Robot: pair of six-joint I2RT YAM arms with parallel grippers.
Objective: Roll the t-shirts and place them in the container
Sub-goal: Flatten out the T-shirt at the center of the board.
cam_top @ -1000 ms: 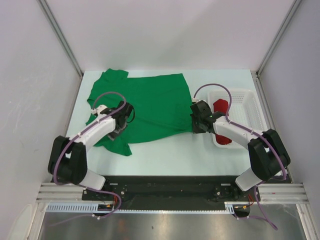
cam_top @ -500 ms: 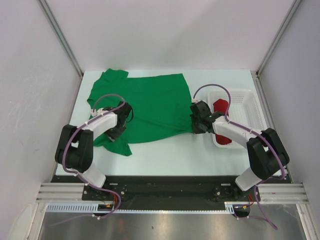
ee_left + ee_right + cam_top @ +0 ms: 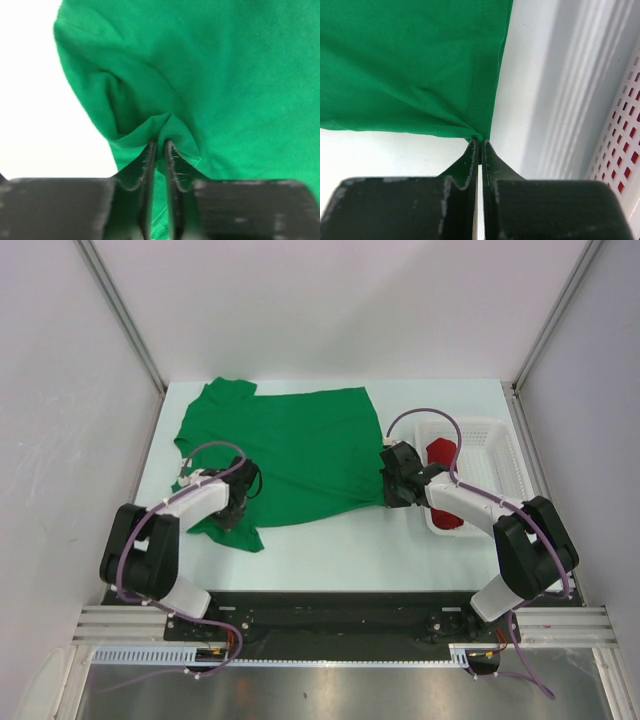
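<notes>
No legible text, label, brand, number or sign was visible in any of the three views. The green t-shirt [image 3: 300,450] and the white mesh basket [image 3: 490,455] carried no marking that could be read.

Left arm [image 3: 190,498] and right arm [image 3: 466,503] were white with black joints; purple cables [image 3: 425,409] looped along both; fingers [image 3: 146,167] black.
</notes>
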